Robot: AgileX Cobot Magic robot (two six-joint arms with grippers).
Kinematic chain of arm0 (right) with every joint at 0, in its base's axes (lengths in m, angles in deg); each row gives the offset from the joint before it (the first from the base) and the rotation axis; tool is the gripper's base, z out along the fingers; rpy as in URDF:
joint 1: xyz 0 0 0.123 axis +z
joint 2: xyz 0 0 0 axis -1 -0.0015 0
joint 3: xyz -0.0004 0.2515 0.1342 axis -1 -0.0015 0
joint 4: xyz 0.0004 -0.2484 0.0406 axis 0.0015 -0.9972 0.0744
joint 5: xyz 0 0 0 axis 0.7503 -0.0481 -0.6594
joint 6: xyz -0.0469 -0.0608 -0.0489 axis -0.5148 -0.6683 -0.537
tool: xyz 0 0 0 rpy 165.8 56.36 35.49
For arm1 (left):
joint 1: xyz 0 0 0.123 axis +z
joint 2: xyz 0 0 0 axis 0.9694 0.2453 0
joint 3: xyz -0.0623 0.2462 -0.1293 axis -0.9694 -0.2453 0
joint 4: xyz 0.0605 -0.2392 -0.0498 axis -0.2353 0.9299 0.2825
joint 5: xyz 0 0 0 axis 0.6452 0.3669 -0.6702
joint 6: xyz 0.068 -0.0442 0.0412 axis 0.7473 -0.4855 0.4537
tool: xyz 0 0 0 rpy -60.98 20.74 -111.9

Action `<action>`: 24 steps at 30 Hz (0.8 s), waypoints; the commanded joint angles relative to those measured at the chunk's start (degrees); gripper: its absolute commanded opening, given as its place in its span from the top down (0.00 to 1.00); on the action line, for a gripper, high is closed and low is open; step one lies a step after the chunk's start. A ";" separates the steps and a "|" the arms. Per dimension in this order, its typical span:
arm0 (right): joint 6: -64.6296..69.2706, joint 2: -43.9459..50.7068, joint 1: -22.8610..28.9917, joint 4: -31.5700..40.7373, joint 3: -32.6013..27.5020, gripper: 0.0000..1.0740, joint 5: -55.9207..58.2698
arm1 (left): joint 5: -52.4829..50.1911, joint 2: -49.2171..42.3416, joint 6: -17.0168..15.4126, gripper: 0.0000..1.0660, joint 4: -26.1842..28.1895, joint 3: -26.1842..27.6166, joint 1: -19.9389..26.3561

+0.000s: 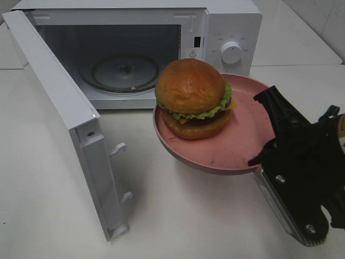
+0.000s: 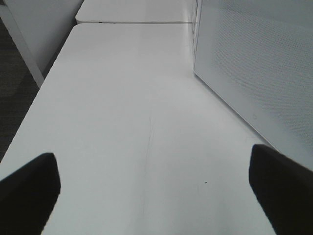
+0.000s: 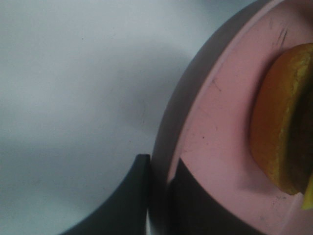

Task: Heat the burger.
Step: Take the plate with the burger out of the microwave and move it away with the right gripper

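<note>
The left gripper [image 2: 151, 196] is hanging wide open and empty over the bench [image 2: 137, 122], while the right gripper [image 3: 159, 196] is clamping the rim of the pink plate [image 1: 242, 140], carrying the burger [image 1: 193, 98] just ahead of it, facing the open microwave [image 1: 129, 54] beyond.

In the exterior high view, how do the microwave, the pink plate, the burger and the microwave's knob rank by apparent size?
Largest to smallest:
1. microwave
2. pink plate
3. burger
4. knob
The plate is nearer the camera, which enlarges it.

The right wrist view cuts off most of the burger [image 3: 281, 122] and the plate [image 3: 220, 147]. The microwave [image 1: 161, 32] top and the right gripper [image 1: 269, 145] arm leave the high view.
</note>
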 commanded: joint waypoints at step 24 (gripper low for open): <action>25.44 19.42 -0.06 -14.95 -9.40 1.00 9.80 | -0.52 -1.15 0.06 0.04 0.29 0.17 0.06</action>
